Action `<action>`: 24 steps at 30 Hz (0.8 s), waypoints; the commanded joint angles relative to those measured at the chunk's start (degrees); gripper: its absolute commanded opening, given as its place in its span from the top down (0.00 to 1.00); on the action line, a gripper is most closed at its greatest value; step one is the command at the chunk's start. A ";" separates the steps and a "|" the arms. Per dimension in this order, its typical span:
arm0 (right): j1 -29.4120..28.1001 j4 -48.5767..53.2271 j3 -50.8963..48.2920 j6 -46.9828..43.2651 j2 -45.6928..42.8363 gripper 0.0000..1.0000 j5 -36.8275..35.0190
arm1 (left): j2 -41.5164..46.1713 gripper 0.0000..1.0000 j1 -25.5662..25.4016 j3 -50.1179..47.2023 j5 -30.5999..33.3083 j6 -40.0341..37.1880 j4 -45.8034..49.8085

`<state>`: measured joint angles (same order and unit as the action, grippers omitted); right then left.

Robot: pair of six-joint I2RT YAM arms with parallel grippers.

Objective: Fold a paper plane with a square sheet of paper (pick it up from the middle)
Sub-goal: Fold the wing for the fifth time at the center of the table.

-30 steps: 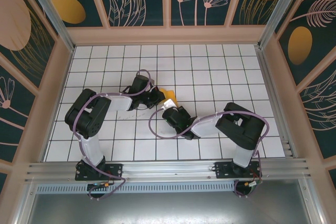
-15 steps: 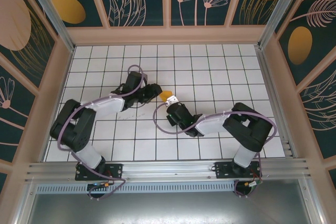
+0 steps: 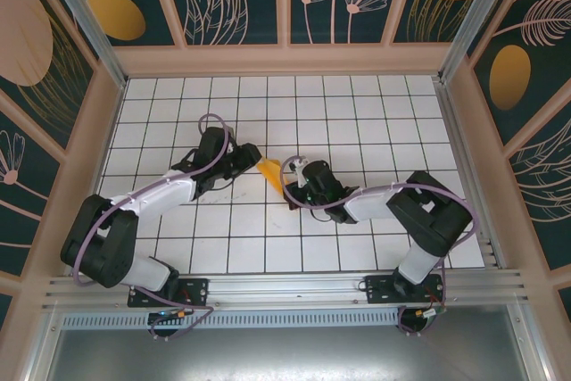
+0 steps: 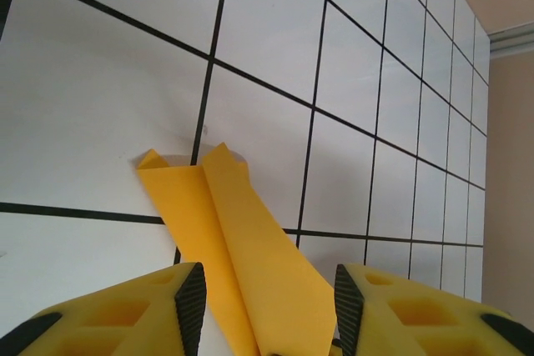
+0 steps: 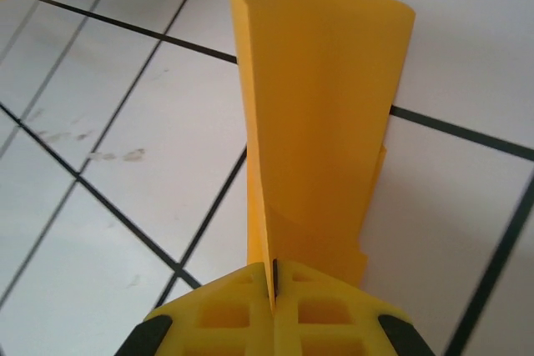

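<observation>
Paper [image 3: 269, 169]: orange-yellow, folded long and narrow with a centre crease. It lies near the middle of the worktop [image 3: 357, 113], between the two arms.
Left fingers [image 4: 125, 314]: apart, one on each side of the paper's near end. They seem not to press it, though one pad sits very close to its edge.
Right fingers [image 5: 225, 314]: together, clamped on the paper, whose folded edge stands upright between them.
Paper's far end, left wrist view: two pointed tips on white tiles, with a grid line between them.
</observation>
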<state>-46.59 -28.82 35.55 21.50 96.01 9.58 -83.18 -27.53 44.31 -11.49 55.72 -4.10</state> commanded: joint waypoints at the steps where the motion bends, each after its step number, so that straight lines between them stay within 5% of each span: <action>1: 1.13 -4.86 -1.27 4.92 1.49 1.00 7.26 | 0.15 0.55 0.13 -1.30 -1.06 -0.79 -1.25; 13: -0.56 2.16 2.75 5.32 6.12 1.00 3.50 | 0.95 0.56 0.19 -5.58 -4.53 0.96 -5.97; 24: 0.06 -0.65 3.77 13.60 10.40 1.00 11.34 | 1.34 0.54 0.11 -11.18 -12.00 2.56 -17.57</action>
<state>-46.06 -31.11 39.13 32.18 104.38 17.98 -82.74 -27.53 33.98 -20.23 57.54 -15.79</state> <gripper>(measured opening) 0.067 0.455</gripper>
